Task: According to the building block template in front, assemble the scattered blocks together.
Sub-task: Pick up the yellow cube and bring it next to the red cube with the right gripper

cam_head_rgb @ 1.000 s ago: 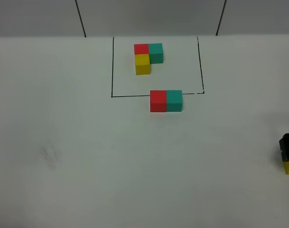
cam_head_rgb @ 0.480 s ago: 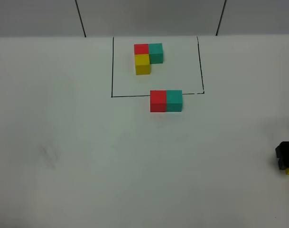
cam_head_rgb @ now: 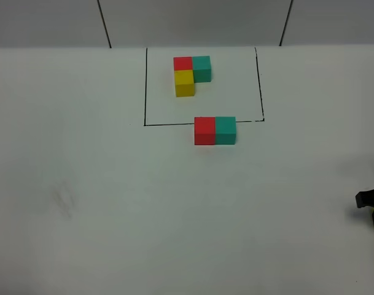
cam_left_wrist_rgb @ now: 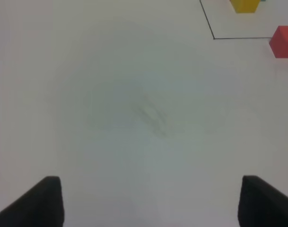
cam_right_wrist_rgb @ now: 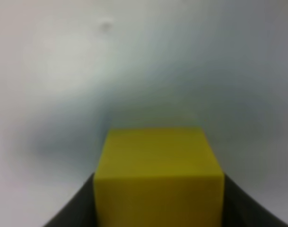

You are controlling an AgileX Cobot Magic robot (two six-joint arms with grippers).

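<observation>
The yellow cube (cam_right_wrist_rgb: 158,161) sits between the fingers of the right claw (cam_right_wrist_rgb: 159,194), which press against both its sides, at the table's (cam_head_rgb: 113,215) right edge. The red cube (cam_head_rgb: 204,131) and teal cube (cam_head_rgb: 225,130) touch side by side, well apart from it, just beside the framed template (cam_head_rgb: 190,75). The left claw (cam_left_wrist_rgb: 151,198) hangs wide open, holding nothing.

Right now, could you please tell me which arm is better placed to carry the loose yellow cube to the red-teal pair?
Right: the right gripper grips the small matte yellow cube; the left gripper hangs open over the white table.
</observation>
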